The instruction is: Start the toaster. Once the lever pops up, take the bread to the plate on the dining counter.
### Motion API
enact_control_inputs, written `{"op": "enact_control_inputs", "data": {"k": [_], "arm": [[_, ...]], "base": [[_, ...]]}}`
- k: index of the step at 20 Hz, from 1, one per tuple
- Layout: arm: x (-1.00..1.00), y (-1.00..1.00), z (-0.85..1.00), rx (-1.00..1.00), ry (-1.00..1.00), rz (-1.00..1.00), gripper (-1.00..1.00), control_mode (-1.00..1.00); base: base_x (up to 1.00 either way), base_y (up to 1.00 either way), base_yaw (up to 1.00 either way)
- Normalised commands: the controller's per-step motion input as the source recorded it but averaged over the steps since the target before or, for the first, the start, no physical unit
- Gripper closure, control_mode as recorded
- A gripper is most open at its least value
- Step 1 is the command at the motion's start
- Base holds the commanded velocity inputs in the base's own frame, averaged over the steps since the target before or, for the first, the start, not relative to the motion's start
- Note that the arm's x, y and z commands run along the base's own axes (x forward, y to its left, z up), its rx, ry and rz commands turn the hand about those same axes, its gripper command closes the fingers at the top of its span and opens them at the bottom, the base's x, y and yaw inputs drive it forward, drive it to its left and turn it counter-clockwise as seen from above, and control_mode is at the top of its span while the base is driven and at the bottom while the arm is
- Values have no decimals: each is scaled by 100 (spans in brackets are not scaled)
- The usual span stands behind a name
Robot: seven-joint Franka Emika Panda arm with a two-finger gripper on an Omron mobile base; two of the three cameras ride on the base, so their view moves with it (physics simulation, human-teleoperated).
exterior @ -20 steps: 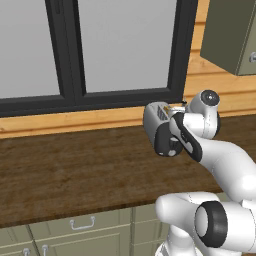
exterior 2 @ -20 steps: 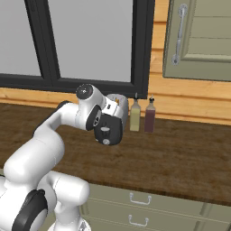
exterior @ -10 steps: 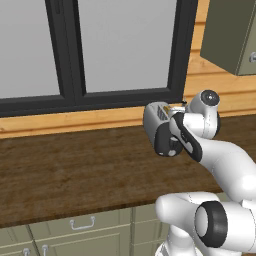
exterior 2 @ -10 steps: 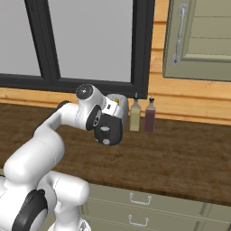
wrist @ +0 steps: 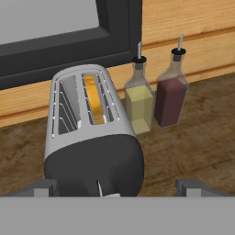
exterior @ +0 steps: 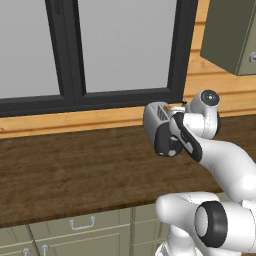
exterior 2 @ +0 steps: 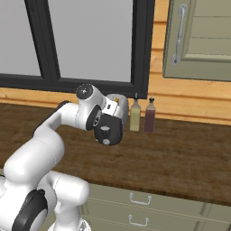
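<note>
**Toaster already started; bread seated in its slot**

The pincer point(wrist: 117, 187) is held with its jaws wide apart and nothing between them, just short of the toaster point(wrist: 92, 142). The bread point(wrist: 95, 99) is seen standing in the slot beyond the pincer, on the side nearer the two bottles point(wrist: 153, 94). The lever point(wrist: 99, 188) lies directly ahead, between the fingertips, and is judged already pressed. Still left: waiting for the pop-up, lifting the bread and carrying it off this wooden bench point(exterior: 65, 175) to the plate.
</note>
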Motion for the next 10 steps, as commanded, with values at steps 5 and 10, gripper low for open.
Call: {"op": "enact_control_inputs", "data": {"k": [5,10], "arm": [[0,0,0,0,0,0,-100,-100],[0,0,0,0,0,0,-100,-100]], "base": [[0,0,0],[0,0,0]]}}
